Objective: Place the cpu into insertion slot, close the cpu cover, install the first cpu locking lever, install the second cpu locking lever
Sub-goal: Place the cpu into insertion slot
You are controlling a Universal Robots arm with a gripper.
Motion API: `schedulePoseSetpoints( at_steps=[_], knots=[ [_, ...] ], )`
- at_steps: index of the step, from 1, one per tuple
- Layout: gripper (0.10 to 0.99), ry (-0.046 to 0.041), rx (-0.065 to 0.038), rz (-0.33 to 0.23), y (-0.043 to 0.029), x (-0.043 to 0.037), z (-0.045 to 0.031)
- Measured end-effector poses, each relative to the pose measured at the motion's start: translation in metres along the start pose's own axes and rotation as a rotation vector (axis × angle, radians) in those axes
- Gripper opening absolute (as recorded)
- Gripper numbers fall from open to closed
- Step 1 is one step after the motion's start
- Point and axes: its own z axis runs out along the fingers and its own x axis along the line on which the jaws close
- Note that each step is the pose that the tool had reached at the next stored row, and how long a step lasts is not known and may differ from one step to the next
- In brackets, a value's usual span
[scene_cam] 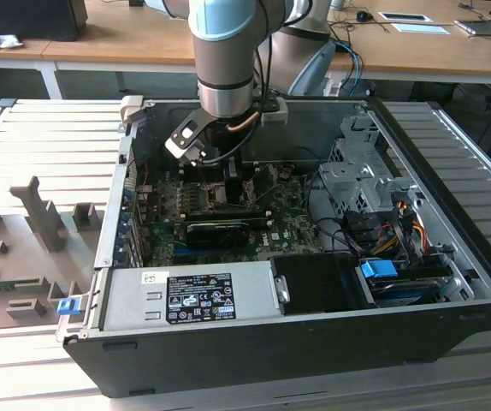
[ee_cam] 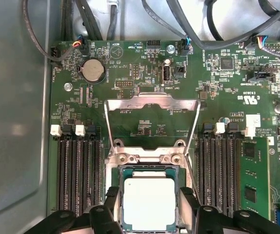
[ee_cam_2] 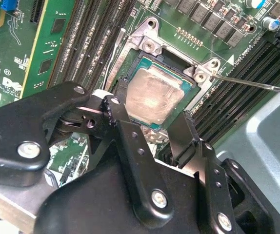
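Silvery-grey square metal cpu (ee_cam: 150, 204): dull, cloudy sheen on top, narrow green border round it.
Flat green circuit motherboard (ee_cam: 130, 58): mid green, speckled with fine white markings and small black and silver parts.
Thin square metal cpu cover (ee_cam: 152, 101): plain silver-grey.
Jointed metal tool (ee_cam_2: 153, 109): matt black, bright silver screw heads.
Long narrow memory slots (ee_cam: 76, 170): black, in parallel stripes.
Small plastic end clips (ee_cam: 55, 130): white.
Round coin battery (ee_cam: 93, 71): silver.
Thick round robot arm (scene_cam: 224, 26): pale blue above, grey below.
Open metal computer case (scene_cam: 271, 360): black outside, grey inside.
Boxy power supply (scene_cam: 186, 295): grey with a black label.
Wooden desk (scene_cam: 126, 38): light brown.
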Motion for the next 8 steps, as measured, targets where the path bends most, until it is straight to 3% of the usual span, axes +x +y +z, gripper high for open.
schedulePoseSetpoints(
  at_steps=[7,8],
  knots=[
    [0.588,0.0001,0.0,0.0,0.0005,0.0001,-0.0049],
    [0.459,0.0,0.0,0.0,0.0005,0.0001,-0.0054]
  ],
)
